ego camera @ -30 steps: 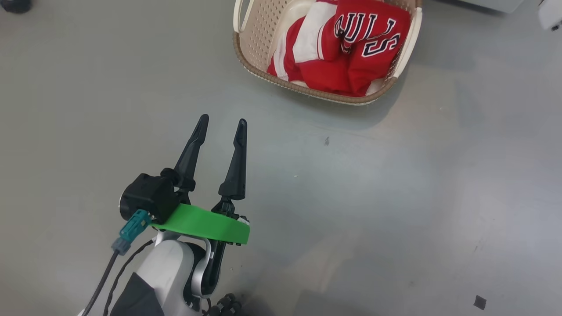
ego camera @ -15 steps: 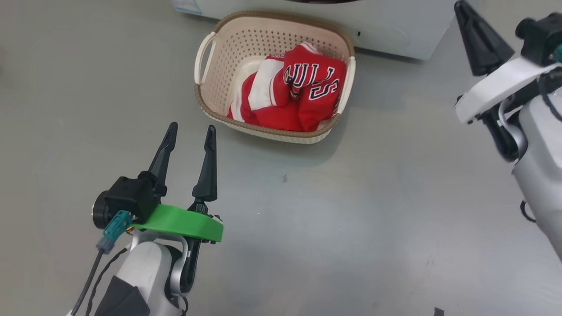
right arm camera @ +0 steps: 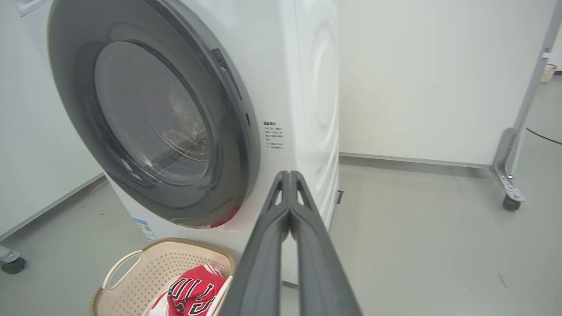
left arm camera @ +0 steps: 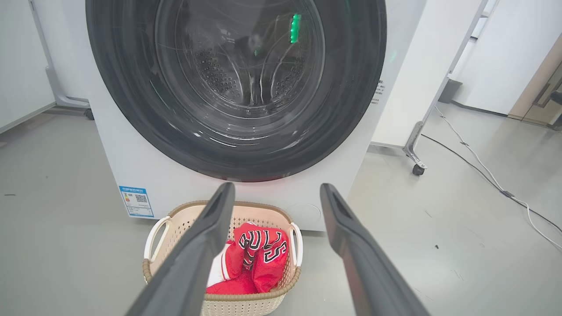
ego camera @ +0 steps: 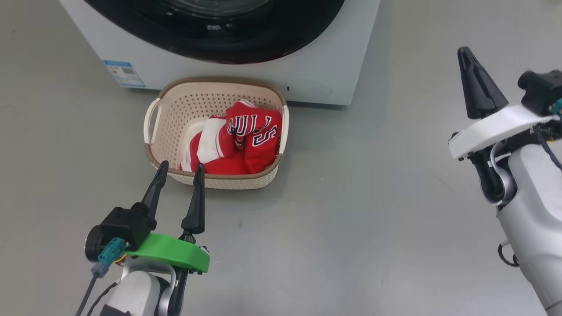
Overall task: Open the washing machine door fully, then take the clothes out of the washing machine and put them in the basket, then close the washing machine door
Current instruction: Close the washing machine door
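Observation:
The washing machine stands white at the top of the head view, and the washing machine door sits flush against its front. The glossy black rim and clear glass also face my left wrist camera. Right before the machine stands the cream basket, holding the clothes, a red jersey with white fabric. My left gripper hangs open and empty just short of the basket's near rim. My right gripper is shut on nothing, off to the machine's right; its joined fingertips point at the machine's front corner.
A blue label marks the machine's lower left corner. To the machine's right stands a white panel on a castered foot, and a cable trails over the grey floor. Another caster shows at the left.
The head camera has swung, so the basket has slid down and left in the picture and the machine's front has come in. Both grippers keep their states.

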{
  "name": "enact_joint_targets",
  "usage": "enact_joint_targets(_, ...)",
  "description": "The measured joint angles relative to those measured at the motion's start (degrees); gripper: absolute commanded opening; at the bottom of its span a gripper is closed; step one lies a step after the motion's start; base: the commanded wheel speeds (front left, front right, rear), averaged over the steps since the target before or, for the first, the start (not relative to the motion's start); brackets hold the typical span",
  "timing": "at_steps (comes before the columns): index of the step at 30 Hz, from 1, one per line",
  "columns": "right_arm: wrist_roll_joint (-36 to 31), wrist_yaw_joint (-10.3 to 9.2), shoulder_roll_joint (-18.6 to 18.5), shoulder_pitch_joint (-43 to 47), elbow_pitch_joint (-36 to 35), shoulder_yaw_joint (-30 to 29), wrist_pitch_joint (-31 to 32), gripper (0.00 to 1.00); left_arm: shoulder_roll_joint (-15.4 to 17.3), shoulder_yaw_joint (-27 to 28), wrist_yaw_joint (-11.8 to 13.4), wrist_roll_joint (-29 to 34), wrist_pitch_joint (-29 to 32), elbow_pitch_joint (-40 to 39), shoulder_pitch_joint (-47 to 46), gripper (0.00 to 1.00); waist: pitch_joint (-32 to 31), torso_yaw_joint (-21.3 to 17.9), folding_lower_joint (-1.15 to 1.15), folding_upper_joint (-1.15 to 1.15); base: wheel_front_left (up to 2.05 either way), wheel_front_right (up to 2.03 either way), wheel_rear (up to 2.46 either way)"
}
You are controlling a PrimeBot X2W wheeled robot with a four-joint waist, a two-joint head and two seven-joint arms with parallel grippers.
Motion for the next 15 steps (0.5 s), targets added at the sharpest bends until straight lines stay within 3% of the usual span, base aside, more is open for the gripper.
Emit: enact_joint_targets(15, -0.73, -1.53, 2.1, 13.45, -7.02, -6.24, 0.0, 0.0, -0.01, 2.88, -0.79, 1.14, 0.01, -0.08, 3.61, 1.0, -7.22, -6.26, 0.0, 0.0, 0.0, 0.0, 0.0)
